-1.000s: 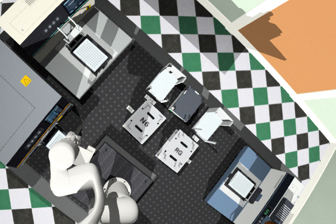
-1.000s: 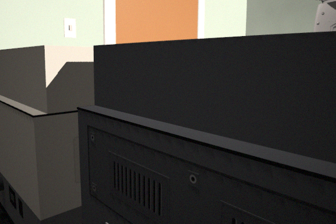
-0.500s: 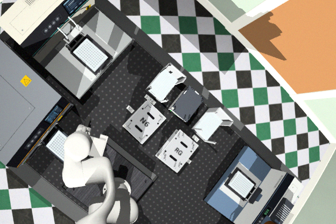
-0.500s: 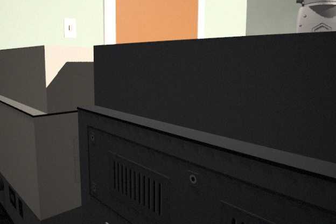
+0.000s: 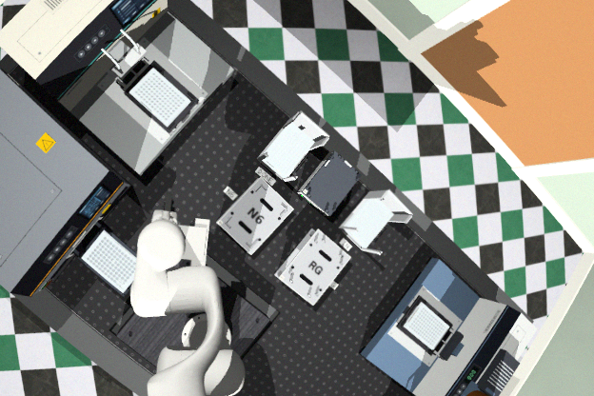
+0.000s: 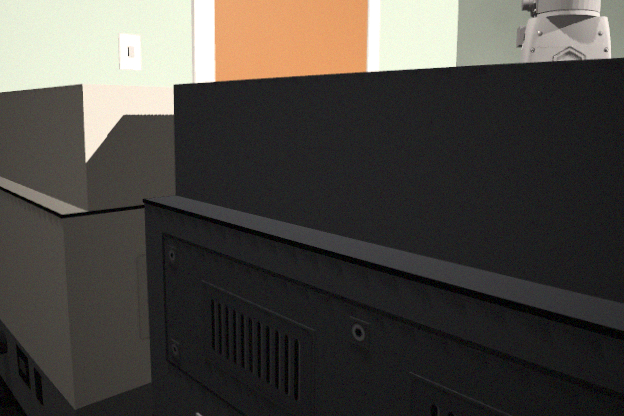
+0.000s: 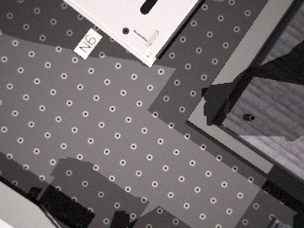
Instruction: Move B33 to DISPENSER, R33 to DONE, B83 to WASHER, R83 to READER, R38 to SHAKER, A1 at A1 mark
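Observation:
My gripper is open and holds nothing. It hangs over the dotted deck between the grey instrument at the left and nest N6, mostly hidden under the arm. The wrist view shows bare deck, the N6 label and a corner of nest N6. One white well plate sits in the grey instrument's bay just left of the arm. Another plate sits in the cream instrument at the top left. A third plate sits on the blue instrument at the bottom right. I cannot read any plate labels.
Nest RG lies right of N6. Two white stack racks flank a dark grey square unit. The arm's dark base plate is close by. In the exterior view a black housing hides the deck.

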`<control>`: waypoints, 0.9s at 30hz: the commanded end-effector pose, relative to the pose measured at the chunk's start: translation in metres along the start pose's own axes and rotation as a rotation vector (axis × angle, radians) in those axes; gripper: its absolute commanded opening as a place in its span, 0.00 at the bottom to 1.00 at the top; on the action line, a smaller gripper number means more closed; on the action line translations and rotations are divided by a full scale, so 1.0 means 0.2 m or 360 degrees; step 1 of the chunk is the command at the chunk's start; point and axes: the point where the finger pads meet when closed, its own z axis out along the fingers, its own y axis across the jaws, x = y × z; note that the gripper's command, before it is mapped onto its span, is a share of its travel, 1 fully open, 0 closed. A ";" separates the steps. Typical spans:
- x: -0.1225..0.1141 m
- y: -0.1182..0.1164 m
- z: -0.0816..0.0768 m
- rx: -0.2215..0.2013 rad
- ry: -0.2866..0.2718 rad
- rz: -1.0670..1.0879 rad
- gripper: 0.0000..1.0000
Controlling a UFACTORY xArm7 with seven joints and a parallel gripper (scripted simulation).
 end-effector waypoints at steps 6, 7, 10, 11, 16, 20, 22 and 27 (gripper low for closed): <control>0.08 -0.07 -0.01 0.0006 -0.0003 -0.0004 1.00; 0.09 -0.08 -0.01 0.0006 -0.0003 -0.0004 1.00; 0.14 -0.08 -0.01 0.0006 -0.0002 -0.0131 1.00; 0.15 -0.08 -0.01 0.0006 -0.0002 -0.0195 1.00; 0.24 -0.08 -0.01 0.0006 -0.0002 -0.0315 1.00; 0.27 -0.07 -0.01 0.0006 -0.0002 -0.0315 1.00; 0.30 -0.07 -0.01 0.0006 -0.0001 -0.0315 1.00; 0.39 -0.06 -0.01 0.0006 -0.0001 -0.0315 1.00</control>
